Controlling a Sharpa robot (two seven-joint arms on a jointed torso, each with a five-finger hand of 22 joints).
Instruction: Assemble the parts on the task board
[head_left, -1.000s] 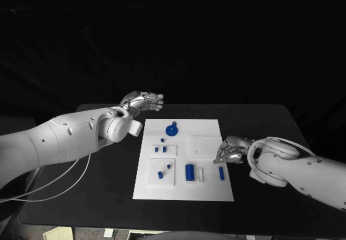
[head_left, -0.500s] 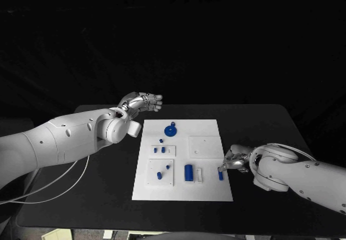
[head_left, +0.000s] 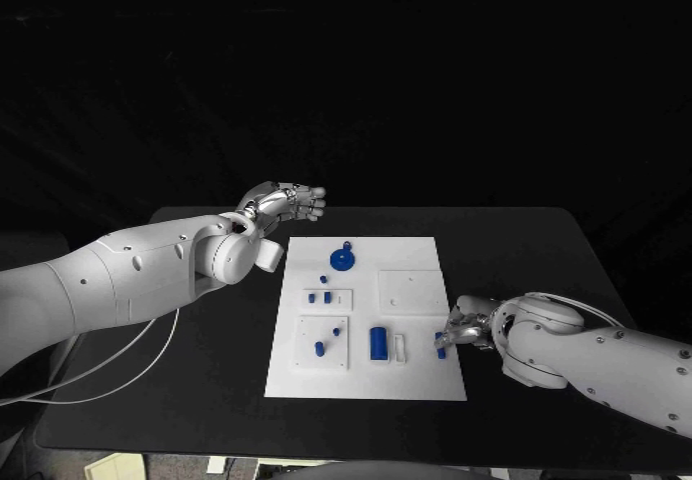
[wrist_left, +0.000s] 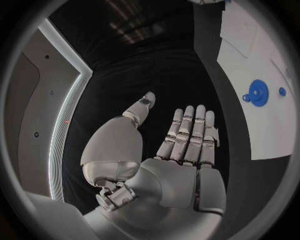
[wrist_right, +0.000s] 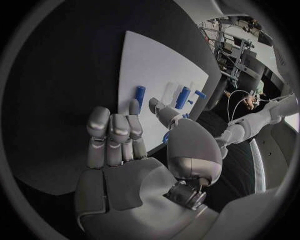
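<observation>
Black table (head_left: 216, 380) under a dark backdrop, flat white rectangular task board (head_left: 411, 250) at its centre, small blue plastic parts seated across it, round blue disc (head_left: 343, 261) near the far edge and short blue peg (head_left: 441, 346) at the right edge. Silver many-fingered right hand (head_left: 464, 328) down at that peg, fingers apart and nothing clearly held, best closed squarely on the peg's sides before any lift; silver left hand (head_left: 284, 203) raised off the board's far left corner, fingers straight, empty. Against a second ago: right hand lower and nearer the robot, left hand unmoved.
</observation>
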